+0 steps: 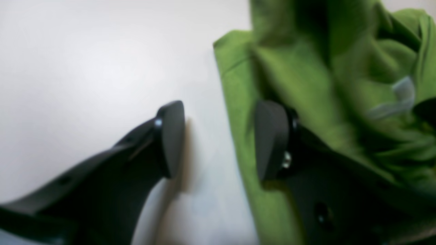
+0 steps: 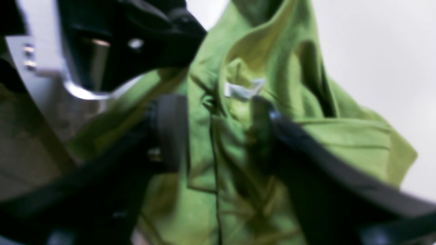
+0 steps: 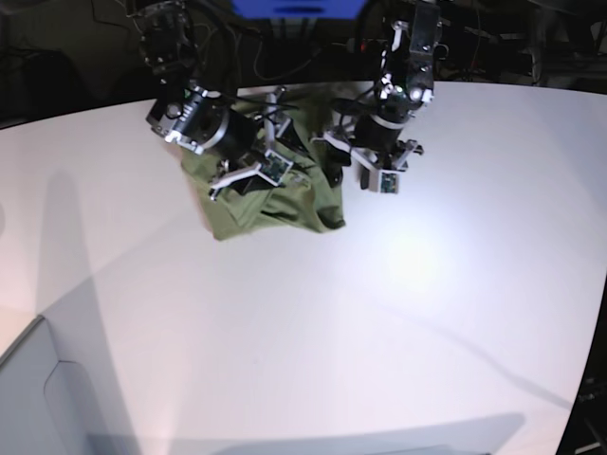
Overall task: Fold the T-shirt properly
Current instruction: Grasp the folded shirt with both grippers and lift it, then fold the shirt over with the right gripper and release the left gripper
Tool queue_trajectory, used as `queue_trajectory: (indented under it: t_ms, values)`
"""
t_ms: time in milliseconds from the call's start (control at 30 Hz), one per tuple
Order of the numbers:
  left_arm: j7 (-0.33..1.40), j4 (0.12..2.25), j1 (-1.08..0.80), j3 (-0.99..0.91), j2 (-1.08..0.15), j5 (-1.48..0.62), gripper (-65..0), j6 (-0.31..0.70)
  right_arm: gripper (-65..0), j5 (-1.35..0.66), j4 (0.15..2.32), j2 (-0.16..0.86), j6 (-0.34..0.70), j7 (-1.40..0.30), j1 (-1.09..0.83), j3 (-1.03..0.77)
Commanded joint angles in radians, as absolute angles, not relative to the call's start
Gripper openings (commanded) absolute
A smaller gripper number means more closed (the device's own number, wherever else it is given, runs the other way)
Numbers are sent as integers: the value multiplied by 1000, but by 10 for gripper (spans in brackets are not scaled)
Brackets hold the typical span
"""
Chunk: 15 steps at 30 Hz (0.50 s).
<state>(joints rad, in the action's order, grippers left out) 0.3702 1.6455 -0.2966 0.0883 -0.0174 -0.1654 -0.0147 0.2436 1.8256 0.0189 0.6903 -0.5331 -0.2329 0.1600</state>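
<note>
The T-shirt [image 3: 270, 204] lies bunched near the worktop's [image 3: 398, 313] far edge, between both arms. The right pincer [image 2: 219, 132] hangs spread over its collar and tag; the left pincer [image 1: 219, 139], spread, straddles its side edge, gripping nothing.

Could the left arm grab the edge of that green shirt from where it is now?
Probably yes. The left gripper has its jaws apart, one over the bare white table and the other over the T-shirt, so the shirt's edge lies right between them with nothing in the way.
</note>
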Motion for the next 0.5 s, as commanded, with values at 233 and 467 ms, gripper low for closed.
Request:
queue_trajectory:
  t_ms: [233, 467]
  values:
    - [351, 1702, -325, 85, -25, -170, -328, -8, -219, 222, 2032, 13, 698, -510, -223, 44]
    - [351, 1787, -381, 22, -25, -168, -328, -10, -216, 222, 1903, 8, 698, -564, -120, 8]
